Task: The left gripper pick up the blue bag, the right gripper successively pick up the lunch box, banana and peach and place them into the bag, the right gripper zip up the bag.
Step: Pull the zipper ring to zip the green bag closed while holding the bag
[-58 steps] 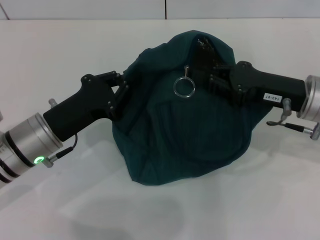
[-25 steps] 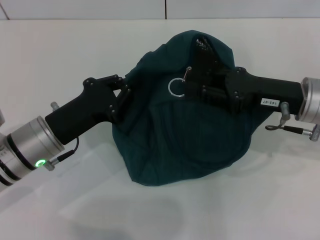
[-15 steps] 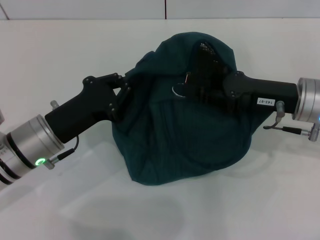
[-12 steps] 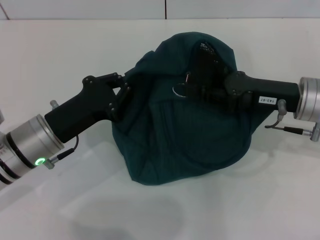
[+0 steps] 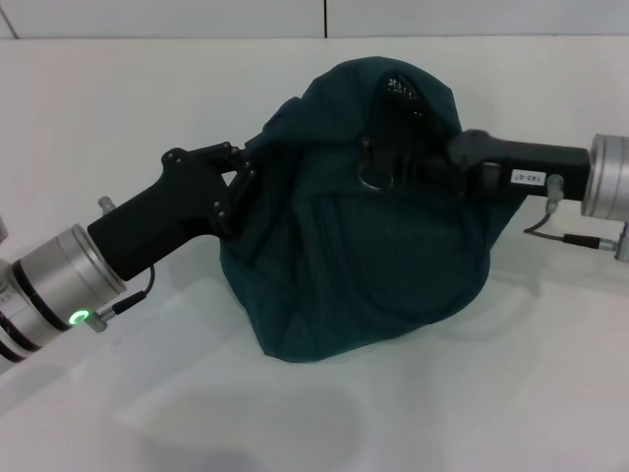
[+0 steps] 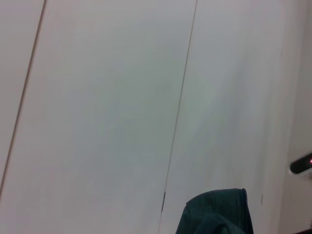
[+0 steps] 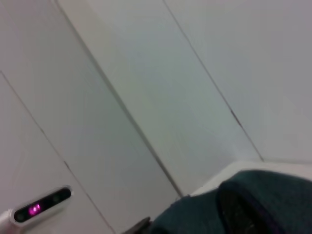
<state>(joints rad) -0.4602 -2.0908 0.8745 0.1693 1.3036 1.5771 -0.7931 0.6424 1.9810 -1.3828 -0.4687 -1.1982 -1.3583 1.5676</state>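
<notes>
The bag (image 5: 354,246) fills the frame's middle, flanked by both arms; bare surface (image 5: 442,413) lies open below.

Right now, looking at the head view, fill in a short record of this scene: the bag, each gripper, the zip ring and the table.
bag: blue bag, bulging, resting on the table
left gripper: left gripper at the bag's left edge, gripping its fabric
right gripper: right gripper at the bag's upper part, near the zip ring
zip ring: metal ring beside the right gripper's tip
table: white table
lunch box, banana, peach: not visible
</notes>
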